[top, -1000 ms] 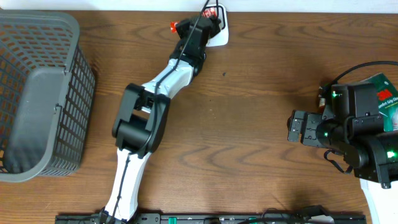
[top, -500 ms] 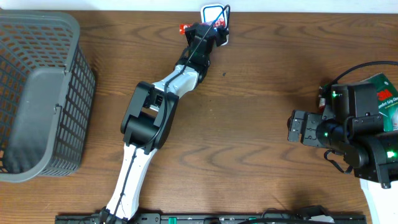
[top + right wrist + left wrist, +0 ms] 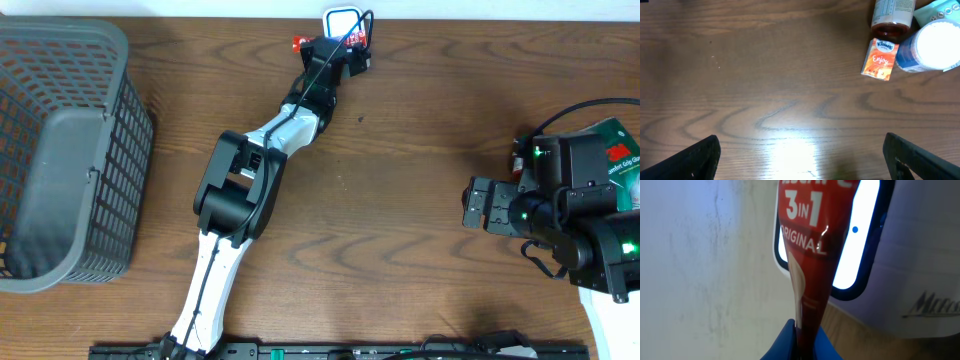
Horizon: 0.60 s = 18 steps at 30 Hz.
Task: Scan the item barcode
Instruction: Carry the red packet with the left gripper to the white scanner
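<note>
A red sachet printed "3 in 1 Original" hangs upright in my left gripper, whose blue fingers are shut on its lower end. Right behind it stands the white scanner, and the sachet covers the middle of its lit window. From overhead, my left gripper is stretched to the table's far edge, right in front of the scanner. My right gripper hovers open over bare wood at the right side, with nothing between its fingers.
A grey mesh basket stands at the far left. Near the right arm lie an orange Kleenex pack, a brown bottle, a blue-and-white tub and a green 3M pack.
The left arm has shifted a little sideways and down, keeping the sachet in front of the scanner window; over the last half second it has held still. The right arm has not moved.
</note>
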Tool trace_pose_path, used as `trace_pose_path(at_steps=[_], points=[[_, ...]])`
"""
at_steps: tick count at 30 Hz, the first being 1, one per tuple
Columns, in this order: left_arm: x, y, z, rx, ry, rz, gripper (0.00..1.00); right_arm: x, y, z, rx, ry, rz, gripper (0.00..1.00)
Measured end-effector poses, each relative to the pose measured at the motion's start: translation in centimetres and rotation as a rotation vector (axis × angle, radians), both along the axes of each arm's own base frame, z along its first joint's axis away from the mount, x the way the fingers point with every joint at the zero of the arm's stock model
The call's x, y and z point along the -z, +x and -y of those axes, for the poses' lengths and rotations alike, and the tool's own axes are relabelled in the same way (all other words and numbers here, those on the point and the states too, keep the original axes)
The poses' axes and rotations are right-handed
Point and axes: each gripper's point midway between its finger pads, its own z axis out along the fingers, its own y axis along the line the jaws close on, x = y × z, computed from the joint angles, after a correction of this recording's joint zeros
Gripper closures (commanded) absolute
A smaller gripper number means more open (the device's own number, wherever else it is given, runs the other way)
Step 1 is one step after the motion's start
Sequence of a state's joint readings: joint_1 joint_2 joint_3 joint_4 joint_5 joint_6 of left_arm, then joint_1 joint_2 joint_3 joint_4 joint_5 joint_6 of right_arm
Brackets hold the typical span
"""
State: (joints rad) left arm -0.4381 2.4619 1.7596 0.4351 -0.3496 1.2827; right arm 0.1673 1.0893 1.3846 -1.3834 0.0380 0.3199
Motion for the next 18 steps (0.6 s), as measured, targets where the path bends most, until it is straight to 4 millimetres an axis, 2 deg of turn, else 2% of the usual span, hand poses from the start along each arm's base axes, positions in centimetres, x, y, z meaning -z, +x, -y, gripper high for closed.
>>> trace_pose_path(at_steps=[18], points=[[0.3,0.7,-1.7,-0.019,-0.004,0.002,0.93,0.0,0.0,0.0,0.0,0.0,0.0,0.01]])
